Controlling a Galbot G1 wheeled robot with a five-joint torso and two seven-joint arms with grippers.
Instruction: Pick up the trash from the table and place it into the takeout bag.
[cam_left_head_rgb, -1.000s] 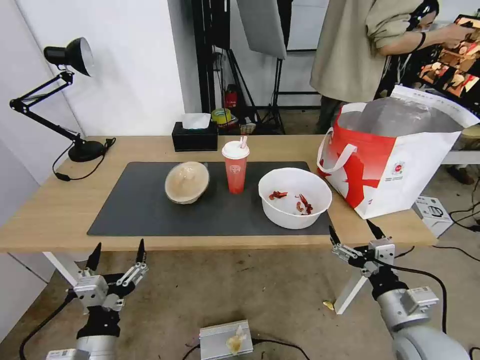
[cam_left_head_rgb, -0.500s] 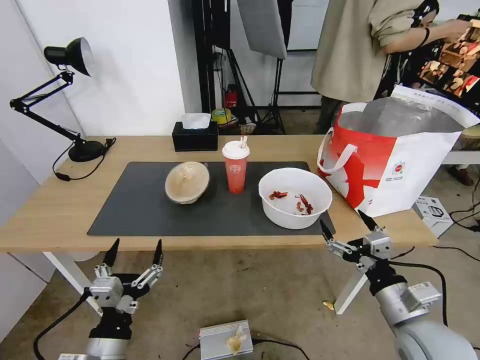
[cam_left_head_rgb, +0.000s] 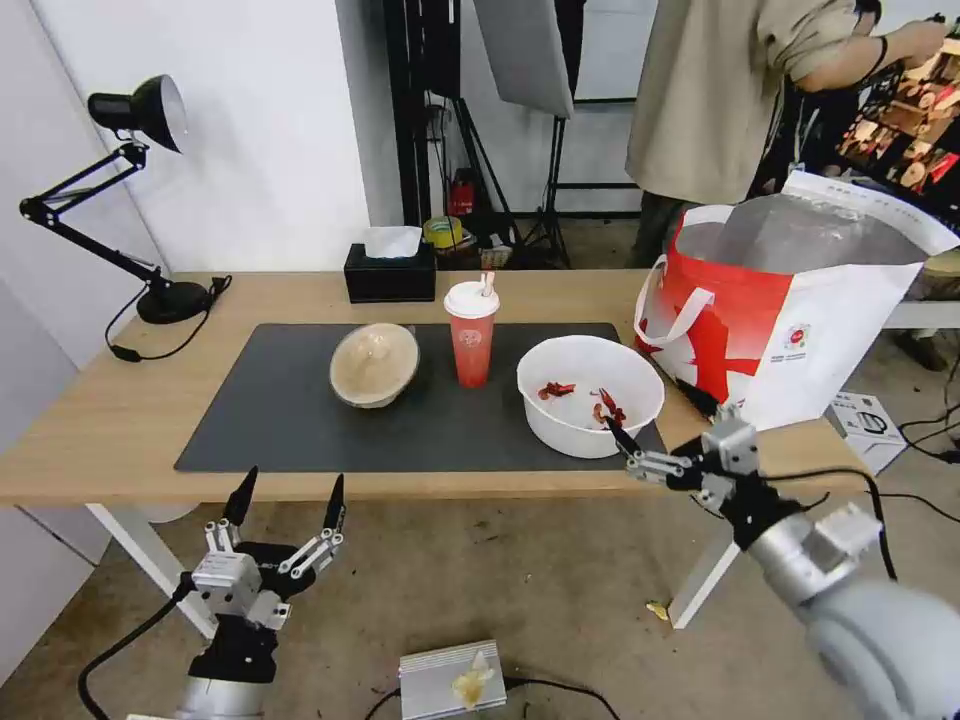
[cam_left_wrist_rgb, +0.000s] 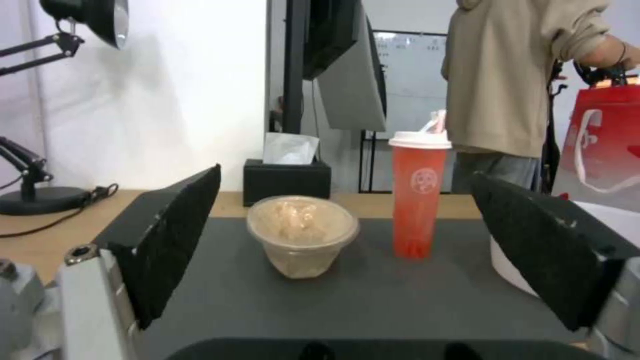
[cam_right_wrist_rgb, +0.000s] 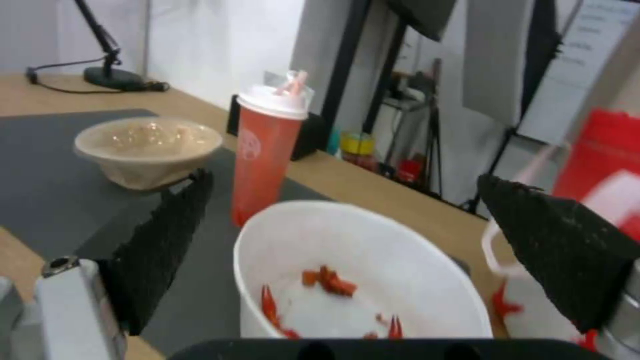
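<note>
On the table (cam_left_head_rgb: 110, 420), the trash stands in a row on the dark grey mat (cam_left_head_rgb: 270, 420): a beige translucent bowl (cam_left_head_rgb: 374, 364), a red drink cup (cam_left_head_rgb: 471, 335) with a white lid, and a white bowl (cam_left_head_rgb: 590, 395) holding red scraps. To their right stands the red-and-white takeout bag (cam_left_head_rgb: 790, 330), its top open. My right gripper (cam_left_head_rgb: 652, 410) is open at the table's front edge, just in front of the white bowl (cam_right_wrist_rgb: 360, 280). My left gripper (cam_left_head_rgb: 292, 495) is open in front of the table edge, facing the beige bowl (cam_left_wrist_rgb: 303, 235) and the cup (cam_left_wrist_rgb: 418, 195).
A black tissue box (cam_left_head_rgb: 390, 272) sits at the table's back edge behind the cup. A black desk lamp (cam_left_head_rgb: 150, 290) stands at the back left. A person stands behind the bag. A silver box (cam_left_head_rgb: 450, 680) lies on the floor.
My right gripper has risen and moved left, from just over the table edge up to the white bowl's front right. My left gripper has moved right and slightly up.
</note>
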